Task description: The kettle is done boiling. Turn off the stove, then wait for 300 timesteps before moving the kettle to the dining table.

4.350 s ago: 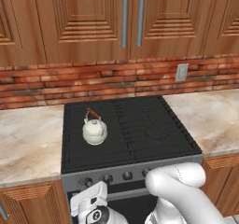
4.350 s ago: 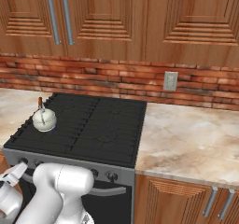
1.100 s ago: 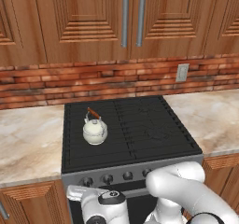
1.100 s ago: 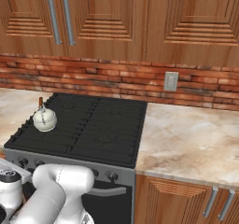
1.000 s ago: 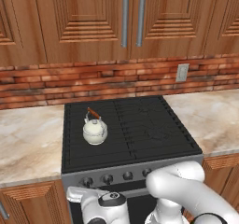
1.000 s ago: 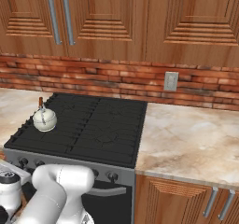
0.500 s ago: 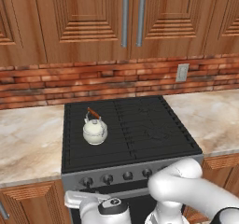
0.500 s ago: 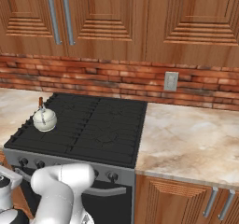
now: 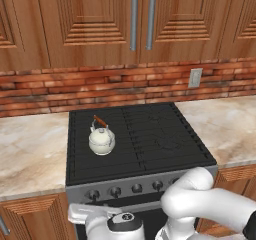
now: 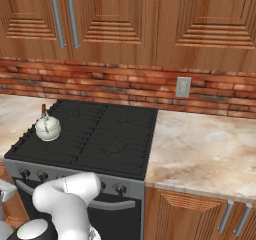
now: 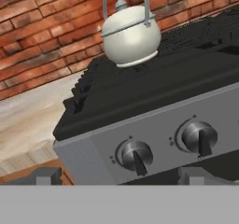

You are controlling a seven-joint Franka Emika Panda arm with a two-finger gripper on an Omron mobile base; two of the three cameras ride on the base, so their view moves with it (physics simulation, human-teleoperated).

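The cream-white kettle [image 9: 101,139] [image 10: 48,128] [image 11: 130,35] stands upright on the front left burner of the black stove [image 9: 145,149] [image 10: 105,144] [image 11: 154,85]. My gripper [image 11: 119,177] is low in front of the stove's grey front panel, facing its two leftmost knobs [image 11: 135,156] [image 11: 200,137]. Its fingertips [image 11: 43,176] stand far apart, so it is open with nothing between them and touches no knob. In the left base view the hand [image 9: 107,218] sits just below the row of knobs [image 9: 115,191]. The dining table is out of view.
Beige marbled counters [image 9: 30,154] [image 10: 205,154] flank the stove. A brick wall with an outlet [image 10: 183,87] and wooden upper cabinets [image 9: 140,19] stand behind. Wooden base cabinets [image 10: 200,214] sit below the counters. My white arm [image 9: 200,204] crosses the oven front.
The hand has sunk a little lower in front of the panel and its fingers have spread slightly wider. The kettle has not moved.
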